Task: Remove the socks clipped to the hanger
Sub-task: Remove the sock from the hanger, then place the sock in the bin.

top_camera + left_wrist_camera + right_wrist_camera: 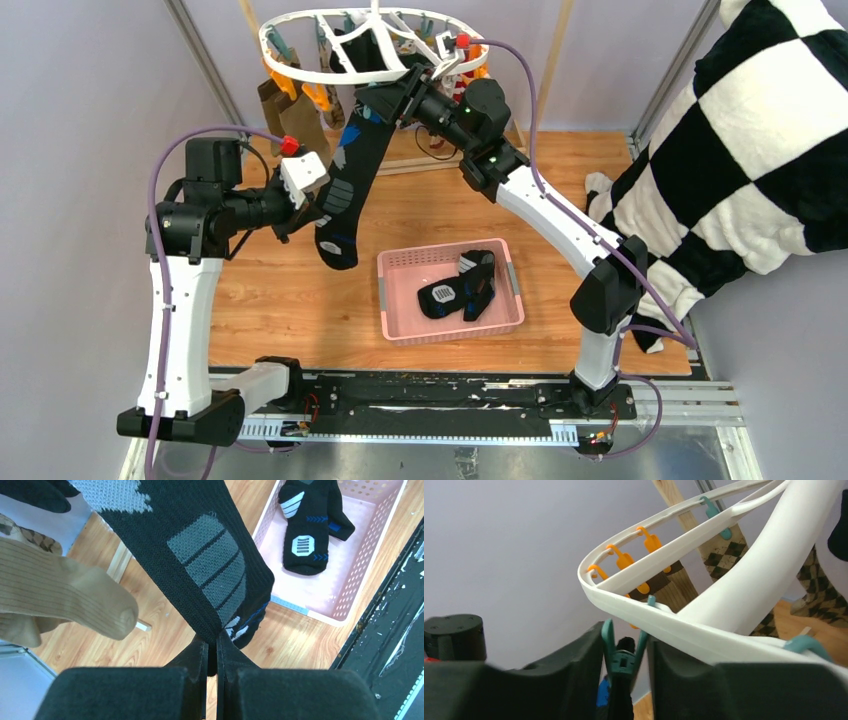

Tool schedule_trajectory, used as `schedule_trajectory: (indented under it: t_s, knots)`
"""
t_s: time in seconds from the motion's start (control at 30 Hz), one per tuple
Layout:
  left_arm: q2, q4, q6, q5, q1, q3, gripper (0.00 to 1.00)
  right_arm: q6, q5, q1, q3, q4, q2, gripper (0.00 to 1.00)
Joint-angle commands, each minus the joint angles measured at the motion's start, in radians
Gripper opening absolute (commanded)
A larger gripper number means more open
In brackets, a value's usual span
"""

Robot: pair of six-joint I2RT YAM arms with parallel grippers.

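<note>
Left hand (212,645) tight on black sock (165,525)

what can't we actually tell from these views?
- Right wrist: whether the teal clip grips the black sock; the right tool, clamped on it, hides its mouth.
- Top: same clip, behind the hanger and right arm.
- Left wrist: sock's cuff, cut off by the top edge.
- Top: sock count in the pink basket; dark pile overlaps.

The hanger (744,585) rim runs beside the right pincer (625,641), a teal clip (622,662) between its jaws. The black sock (350,180), stretched to the left pincer (212,650), bars left-centre. The pink basket (403,292) and checkered cloth (760,130) block centre and right. The counter (295,305) left of the basket is open.
</note>
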Motion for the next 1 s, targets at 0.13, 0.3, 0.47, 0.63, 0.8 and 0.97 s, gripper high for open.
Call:
schedule_trajectory:
  t_s: [0.13, 0.3, 0.47, 0.63, 0.8, 0.97]
  knots:
    - [-0.004, -0.004, 0.001, -0.004, 0.006, -0.01, 0.0, 0.012, 0.031, -0.008, 0.032, 0.026, 0.001, 0.0]
    - [-0.014, -0.006, 0.009, -0.022, 0.006, -0.029, 0.0, 0.003, 0.038, -0.014, 0.01, 0.015, -0.011, 0.0]
    - [-0.047, -0.006, 0.022, -0.046, 0.006, -0.09, 0.0, -0.022, 0.028, -0.017, 0.0, -0.012, -0.021, 0.2]
    - [-0.086, -0.006, 0.04, -0.058, 0.006, -0.113, 0.0, -0.073, 0.004, -0.018, -0.076, -0.059, -0.069, 0.8]
    - [-0.094, -0.006, 0.045, -0.028, 0.006, -0.107, 0.0, -0.121, -0.047, -0.014, -0.386, 0.019, -0.205, 0.99]
    - [-0.083, -0.006, 0.028, -0.006, 0.006, -0.098, 0.0, -0.199, -0.138, 0.022, -0.683, 0.157, -0.355, 1.0]
